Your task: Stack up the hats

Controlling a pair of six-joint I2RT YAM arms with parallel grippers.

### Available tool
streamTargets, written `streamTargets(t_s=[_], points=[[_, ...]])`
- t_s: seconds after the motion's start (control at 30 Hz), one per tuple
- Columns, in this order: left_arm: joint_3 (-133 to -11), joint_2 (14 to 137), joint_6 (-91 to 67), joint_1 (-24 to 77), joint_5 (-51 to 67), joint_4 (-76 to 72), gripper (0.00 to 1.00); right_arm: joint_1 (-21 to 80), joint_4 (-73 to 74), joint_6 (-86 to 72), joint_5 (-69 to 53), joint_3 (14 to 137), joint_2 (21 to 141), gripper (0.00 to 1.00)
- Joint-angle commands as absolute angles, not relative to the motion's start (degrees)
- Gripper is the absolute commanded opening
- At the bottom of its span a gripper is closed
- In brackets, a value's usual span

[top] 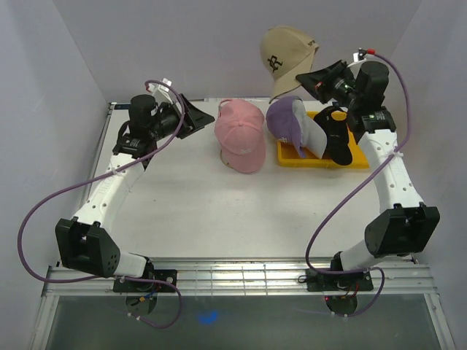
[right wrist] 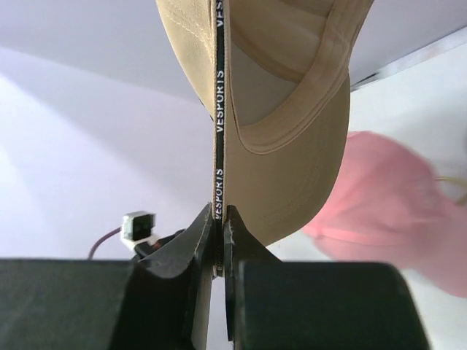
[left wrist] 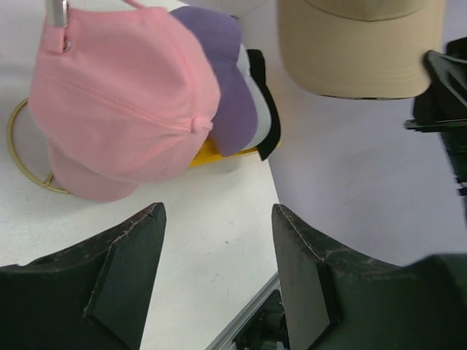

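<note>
A tan hat (top: 284, 55) hangs in the air at the back, with my right gripper (top: 306, 79) shut on its rear edge; the right wrist view shows the jaws (right wrist: 220, 211) pinching the tan hat (right wrist: 277, 87) at its band. A pink hat (top: 241, 135) sits at the table's middle back. Purple (top: 283, 117), white (top: 310, 131) and black (top: 337, 138) hats lean together in the yellow tray (top: 321, 162). My left gripper (top: 193, 117) is open and empty, left of the pink hat (left wrist: 124, 102).
A gold wire stand (left wrist: 14, 146) shows under the pink hat. White walls close off the back and both sides. The table's metal edge lies well below my left gripper's fingers (left wrist: 306, 255).
</note>
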State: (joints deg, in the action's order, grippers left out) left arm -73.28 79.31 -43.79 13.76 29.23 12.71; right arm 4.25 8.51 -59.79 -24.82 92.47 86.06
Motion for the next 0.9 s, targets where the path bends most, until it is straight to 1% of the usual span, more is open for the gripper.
streamTargets(t_s=[0.0, 0.17, 0.37, 0.47, 0.5, 0.53, 0.7, 0.87], points=[[-77.34, 79.01, -48.59, 13.89, 32.87, 7.04, 0.70, 8.87, -18.60, -77.41, -28.65, 90.26, 85.77, 0.08], [-80.41, 81.38, -53.78, 13.36, 34.36, 2.38, 0.73, 15.02, -25.04, -84.27, -27.25, 92.20, 88.50, 0.08], [-80.95, 83.40, -63.53, 11.34, 37.87, -7.81, 0.74, 17.75, -33.47, -92.18, -27.07, 89.30, 88.86, 0.08], [-80.07, 84.37, -68.02, 10.90, 38.50, -13.00, 0.76, 18.81, -36.99, -94.65, -26.98, 86.84, 88.59, 0.08], [-79.89, 84.64, -68.90, 10.90, 38.76, -16.05, 0.89, 18.98, -37.26, -95.35, -27.16, 86.49, 88.68, 0.08], [-79.28, 84.64, -70.65, 10.81, 38.76, -17.48, 0.92, 19.25, -37.44, -95.62, -27.25, 86.22, 88.59, 0.08], [-76.47, 84.02, -74.87, 10.81, 37.53, -25.55, 0.93, 19.60, -39.72, -97.90, -27.16, 84.90, 88.77, 0.08], [-74.10, 86.13, -80.94, 10.81, 37.71, -32.51, 0.92, 21.44, -41.13, -99.40, -27.07, 83.76, 89.65, 0.08]])
